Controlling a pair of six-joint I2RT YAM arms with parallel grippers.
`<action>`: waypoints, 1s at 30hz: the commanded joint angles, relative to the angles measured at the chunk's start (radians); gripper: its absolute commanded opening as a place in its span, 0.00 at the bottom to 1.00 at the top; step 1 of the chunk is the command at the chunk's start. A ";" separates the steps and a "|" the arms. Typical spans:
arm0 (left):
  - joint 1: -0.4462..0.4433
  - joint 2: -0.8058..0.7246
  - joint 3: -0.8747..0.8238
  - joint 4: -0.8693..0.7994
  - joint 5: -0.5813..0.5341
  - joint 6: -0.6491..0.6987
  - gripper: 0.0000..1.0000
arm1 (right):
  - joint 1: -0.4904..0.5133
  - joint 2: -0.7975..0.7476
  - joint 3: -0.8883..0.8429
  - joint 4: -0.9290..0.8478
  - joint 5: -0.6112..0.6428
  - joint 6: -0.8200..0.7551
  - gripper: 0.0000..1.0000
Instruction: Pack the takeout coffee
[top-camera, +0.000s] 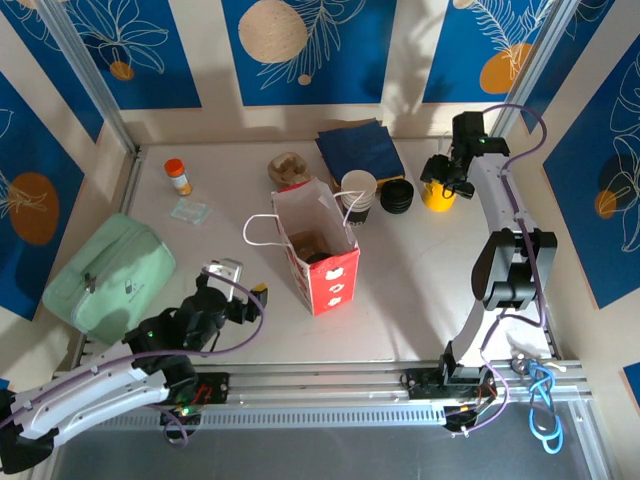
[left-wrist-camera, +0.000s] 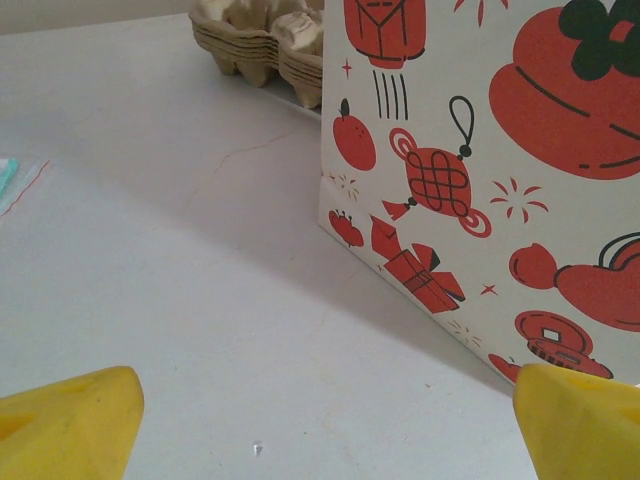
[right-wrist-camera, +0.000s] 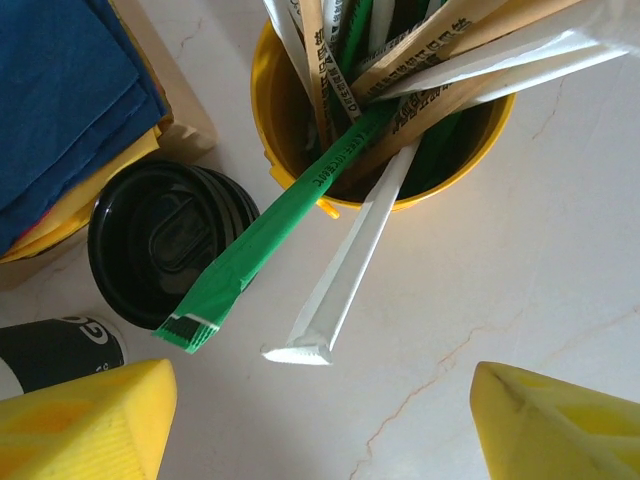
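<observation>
Left gripper (left-wrist-camera: 325, 425): my jaws wide, empty, facing the paper bag (left-wrist-camera: 480, 170) | right gripper (right-wrist-camera: 325, 420): my jaws wide, empty, over the yellow straw cup (right-wrist-camera: 445, 185) beside black lids (right-wrist-camera: 150, 235)

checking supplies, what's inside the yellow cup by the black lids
The yellow cup holds paper-wrapped sticks, green, white and brown, leaning out over its rim. They cover the cup's bottom, so anything beneath them cannot be seen.

I see the open paper bag (top-camera: 322, 262) standing mid-table. From it, the cup stack (top-camera: 357, 190) sits at one o'clock, the orange-capped bottle (top-camera: 178, 176) at ten, and the left gripper (top-camera: 240, 282) close by at eight.
</observation>
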 joint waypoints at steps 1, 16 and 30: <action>0.008 -0.014 -0.015 0.001 -0.017 -0.009 0.95 | -0.005 0.004 0.030 0.007 0.018 0.015 0.75; 0.011 -0.028 -0.024 0.031 0.025 -0.001 0.95 | -0.031 -0.006 0.063 0.007 -0.041 0.028 0.73; 0.014 -0.044 -0.029 0.031 0.029 -0.003 0.95 | -0.052 0.027 0.063 0.021 -0.072 0.040 0.60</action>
